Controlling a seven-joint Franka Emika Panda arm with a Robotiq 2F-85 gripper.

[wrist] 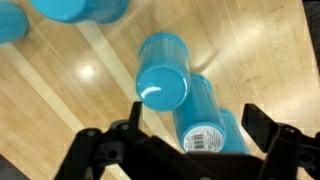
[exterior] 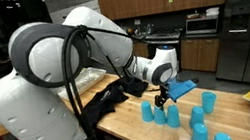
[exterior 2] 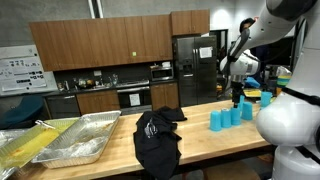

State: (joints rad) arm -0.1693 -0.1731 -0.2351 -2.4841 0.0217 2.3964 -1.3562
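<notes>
Tool (wrist: 192, 120) spread to its widest and holding nothing, hanging finger-down just above a turquoise plastic cup with a white barcode sticker (wrist: 205, 105) on the pale wooden tabletop (wrist: 60, 95), with one dark finger to each side of that cup in the wrist view and touching nothing. Held so, by the look of it, to give the round cup body room between the fingers and, by hanging overhead, to stay clear of the neighbours. Touching the stickered cup, on its side away from the wrist camera, a second plain turquoise cup (wrist: 163, 70); both mouth-down, their closed bases showing from overhead, with the cups under the tool (exterior: 159, 113) seemingly standing on end in an exterior view. That contact the main obstruction: hardly any free room on that flank. Near the stickered cup, more turquoise cups (exterior: 198, 117) dotted about the tabletop, some in a short row (exterior 2: 225, 117). Well apart from the stickered cup, a crumpled black cloth (exterior 2: 157, 140); beyond it, farther still, crinkled silver foil trays (exterior 2: 85, 140). Neither of these in the way.
</notes>
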